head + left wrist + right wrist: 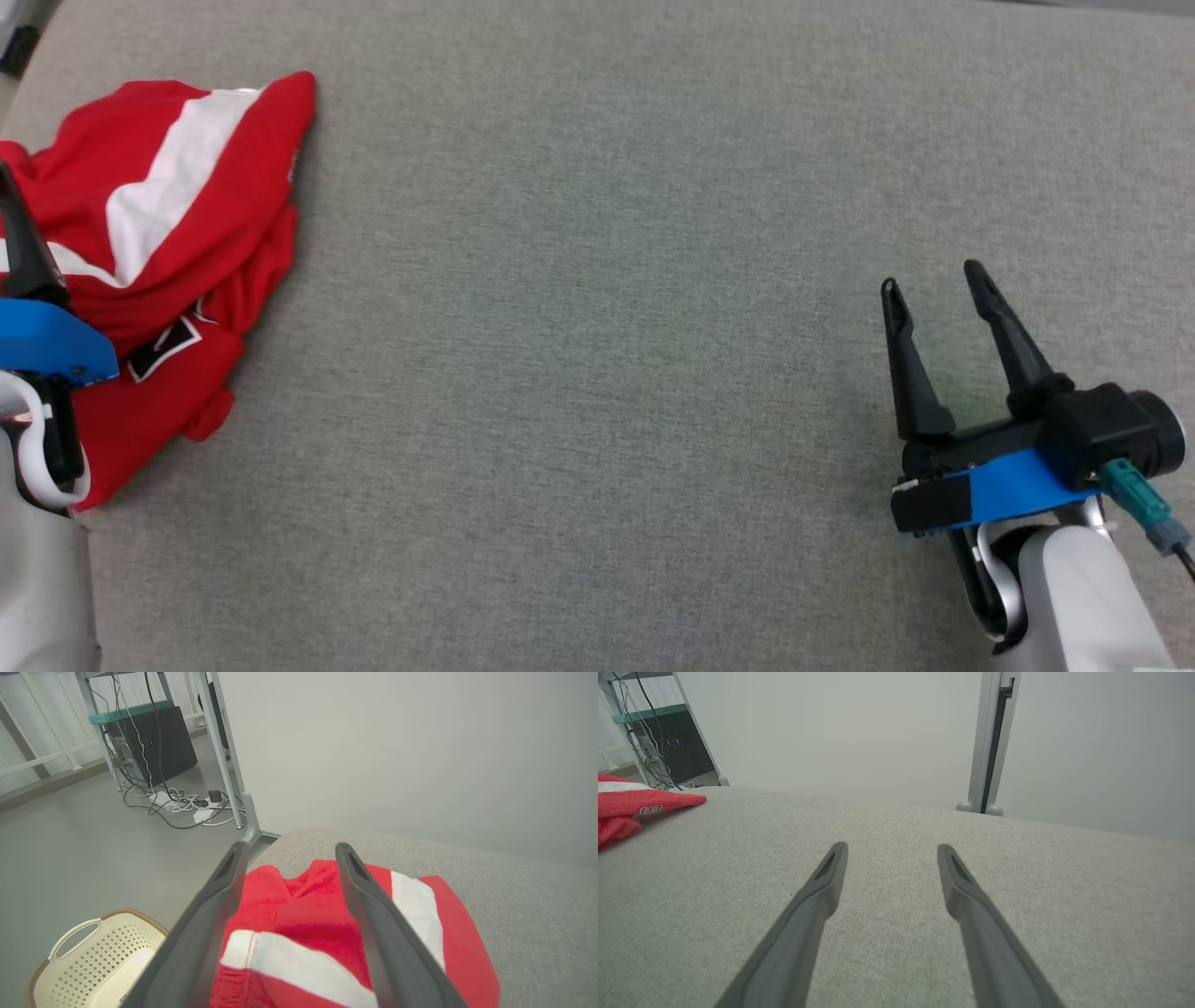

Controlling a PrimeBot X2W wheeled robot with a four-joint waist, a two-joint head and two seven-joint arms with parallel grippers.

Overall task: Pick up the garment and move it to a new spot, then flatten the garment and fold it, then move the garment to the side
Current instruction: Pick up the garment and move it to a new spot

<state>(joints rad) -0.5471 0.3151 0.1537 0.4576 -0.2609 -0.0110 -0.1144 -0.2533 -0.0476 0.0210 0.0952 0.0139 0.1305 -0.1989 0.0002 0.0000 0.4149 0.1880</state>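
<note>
A crumpled red garment (177, 243) with white stripes and a black logo patch lies bunched at the far left of the grey surface. In the left wrist view the garment (308, 924) sits under and between my left gripper's (289, 851) spread fingers, which hover above it, open and holding nothing. In the head view one left finger (23, 243) shows at the left edge over the cloth. My right gripper (934, 280) is open above bare fabric at the lower right, far from the garment (630, 807), which shows at the left edge of the right wrist view.
The grey padded surface (597, 373) stretches wide between the two arms. A cream perforated laundry basket (88, 956) stands on the floor beside the surface's left end. Beyond it are a metal frame leg (229, 765), cables and a dark box (154, 742).
</note>
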